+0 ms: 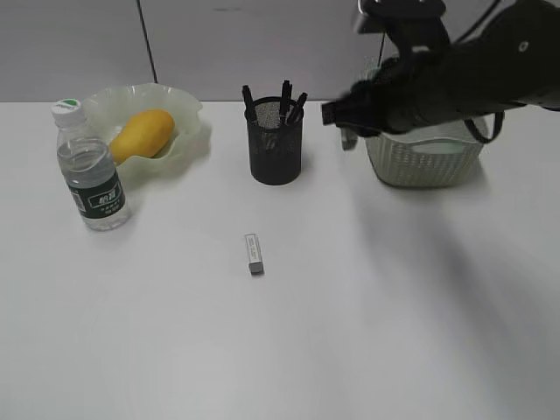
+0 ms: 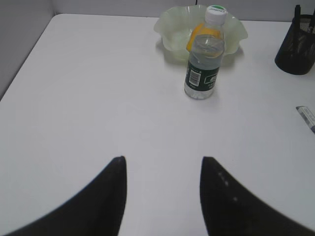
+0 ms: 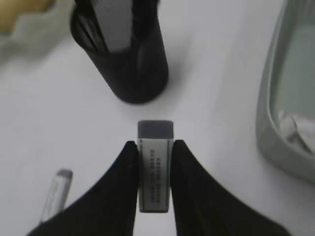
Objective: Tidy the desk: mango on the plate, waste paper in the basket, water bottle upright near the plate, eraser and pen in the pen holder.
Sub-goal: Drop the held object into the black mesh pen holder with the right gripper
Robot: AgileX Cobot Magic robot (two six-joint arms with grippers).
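Carrying a small grey-and-white rectangular eraser (image 3: 155,169) past the black metal-mesh cylindrical pen holder (image 1: 275,144) toward the pale green basket, pinched between the fingers of the right gripper (image 3: 155,189).

In the right wrist view the eraser pokes forward past the black fingertips, with the holder just ahead and below, pens already standing in it. To finish cleanly, I judge the eraser's free end should sit over the basket's open mouth before release; letting go early would bounce it off the rim. A second, similar grey block (image 1: 254,253) lies on the plain white desk (image 1: 394,332). The left gripper (image 2: 162,169) hangs over bare tabletop, fingers spread, holding nothing.
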